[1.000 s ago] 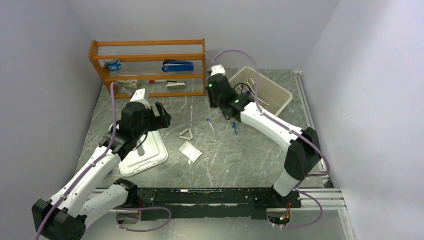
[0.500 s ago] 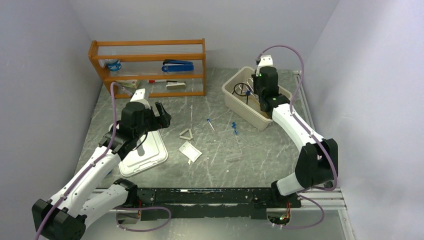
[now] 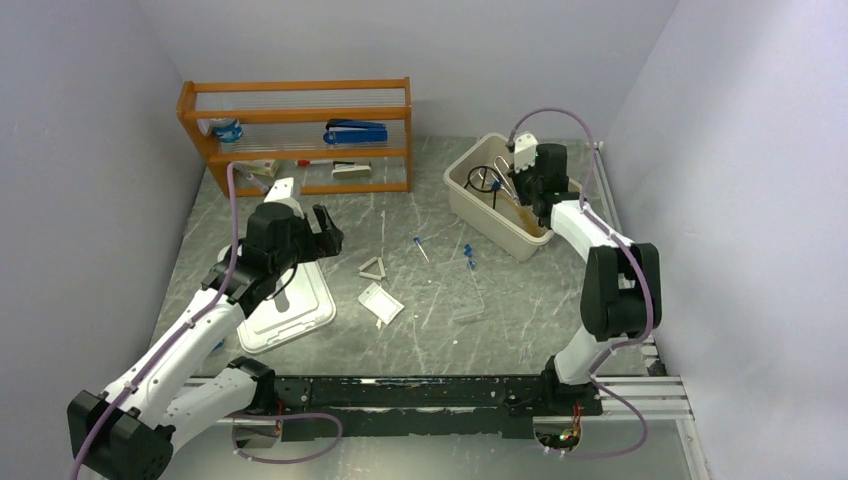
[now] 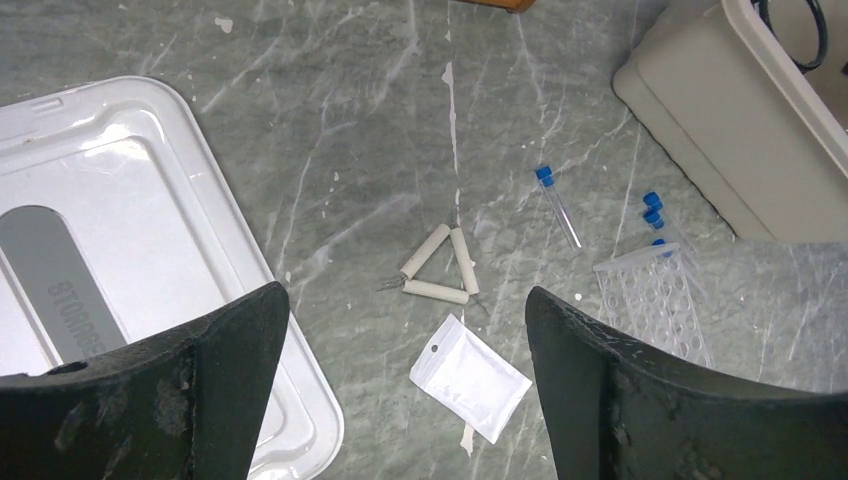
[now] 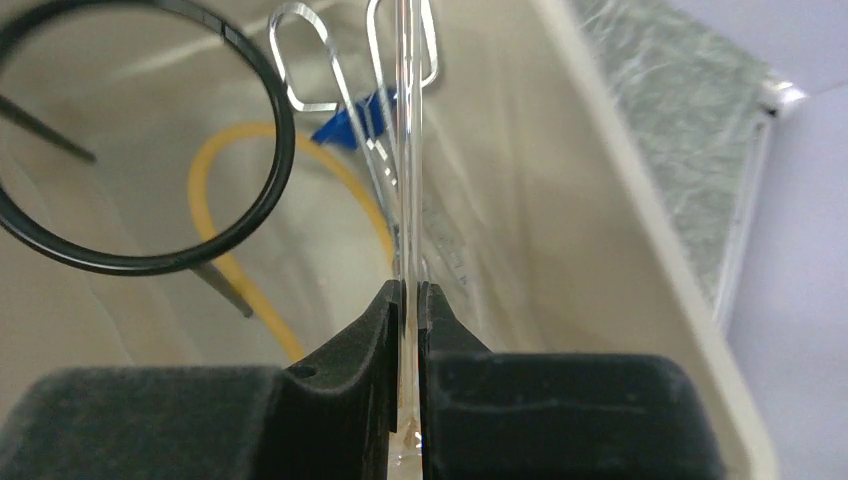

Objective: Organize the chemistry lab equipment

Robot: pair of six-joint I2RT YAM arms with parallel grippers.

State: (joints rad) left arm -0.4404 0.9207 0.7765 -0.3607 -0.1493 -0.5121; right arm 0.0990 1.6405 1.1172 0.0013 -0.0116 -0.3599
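Observation:
My right gripper [image 5: 410,290] is shut on a thin clear tube [image 5: 408,150] and holds it inside the beige bin [image 5: 620,170]. The bin holds a black wire ring [image 5: 283,140], metal tongs [image 5: 348,100] and amber tubing [image 5: 250,128]. In the top view the right gripper [image 3: 524,188] is over the bin [image 3: 480,215]. My left gripper [image 4: 405,300] is open and empty above a white packet [image 4: 470,378] and the triangle [image 4: 440,265]. A blue-capped tube [image 4: 558,205], more capped tubes [image 4: 653,208] and a clear rack [image 4: 655,310] lie on the table.
A white lid [image 3: 285,305] lies under my left arm. The orange shelf [image 3: 300,130] with a blue stapler [image 3: 355,132] stands at the back left. Walls close in on the left, back and right sides.
My right arm has swung from the table's middle, near the blue-capped tubes, over to the bin at the right and lowered into it. My left arm has stayed still.

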